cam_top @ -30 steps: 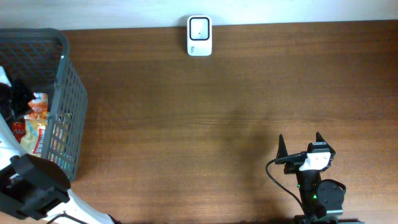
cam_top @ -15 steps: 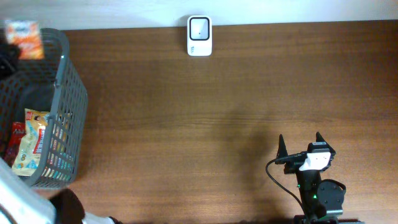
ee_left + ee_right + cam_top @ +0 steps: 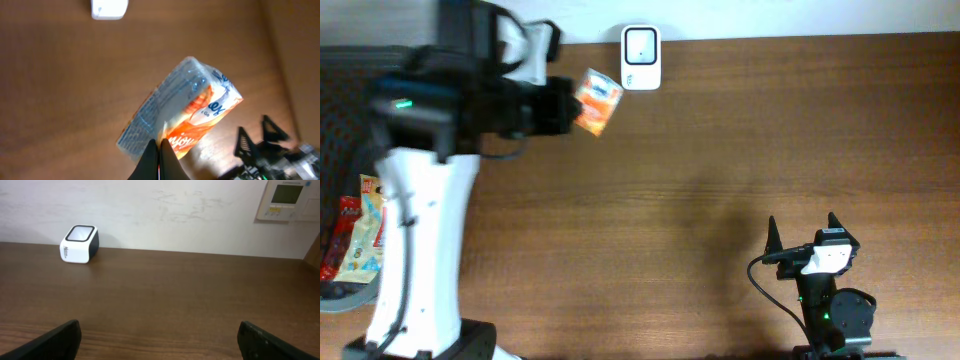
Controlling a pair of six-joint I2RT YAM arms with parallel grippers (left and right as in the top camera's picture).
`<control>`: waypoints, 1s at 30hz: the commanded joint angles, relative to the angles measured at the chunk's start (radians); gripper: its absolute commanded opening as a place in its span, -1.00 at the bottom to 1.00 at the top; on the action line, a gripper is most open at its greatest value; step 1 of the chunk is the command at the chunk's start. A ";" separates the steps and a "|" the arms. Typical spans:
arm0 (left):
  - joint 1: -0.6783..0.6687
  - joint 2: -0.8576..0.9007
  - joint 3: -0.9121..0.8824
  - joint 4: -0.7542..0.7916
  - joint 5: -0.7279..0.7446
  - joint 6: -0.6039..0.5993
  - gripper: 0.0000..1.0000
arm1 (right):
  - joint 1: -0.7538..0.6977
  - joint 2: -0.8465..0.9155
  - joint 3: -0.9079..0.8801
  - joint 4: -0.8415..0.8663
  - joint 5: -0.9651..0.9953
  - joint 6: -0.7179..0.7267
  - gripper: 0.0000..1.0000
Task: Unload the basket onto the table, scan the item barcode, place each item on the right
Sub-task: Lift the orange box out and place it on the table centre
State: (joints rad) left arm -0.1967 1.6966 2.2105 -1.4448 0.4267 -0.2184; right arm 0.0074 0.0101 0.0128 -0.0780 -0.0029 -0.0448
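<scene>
Now my left pincer [image 3: 570, 108] is clenched on the orange-and-clear soft plastic packet [image 3: 597, 100], aloft at eleven o'clock, just beside the white box-shaped scanner [image 3: 641, 58] at twelve. Carrying the packet over to the table is the step, I judge; next the packet must be laid down there. My right pincer [image 3: 802, 232] sits released at five o'clock.
</scene>
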 commanded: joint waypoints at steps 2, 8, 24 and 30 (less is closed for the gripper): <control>-0.180 0.009 -0.325 0.222 -0.383 -0.414 -1.00 | 0.005 -0.007 -0.007 -0.003 0.008 0.003 0.97; -0.295 0.064 -0.647 0.524 -0.386 -0.647 -1.00 | 0.005 -0.006 -0.007 -0.003 0.008 0.003 0.97; -0.428 0.206 -0.764 0.780 -0.382 -0.652 -0.29 | 0.006 -0.006 -0.007 -0.003 0.008 0.003 0.97; -0.390 0.153 -0.586 0.673 -0.372 -0.318 -0.07 | 0.006 -0.006 -0.007 -0.003 0.008 0.003 0.97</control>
State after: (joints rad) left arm -0.6186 1.9030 1.4788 -0.7052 0.0555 -0.7689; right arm 0.0074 0.0101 0.0128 -0.0780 -0.0032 -0.0452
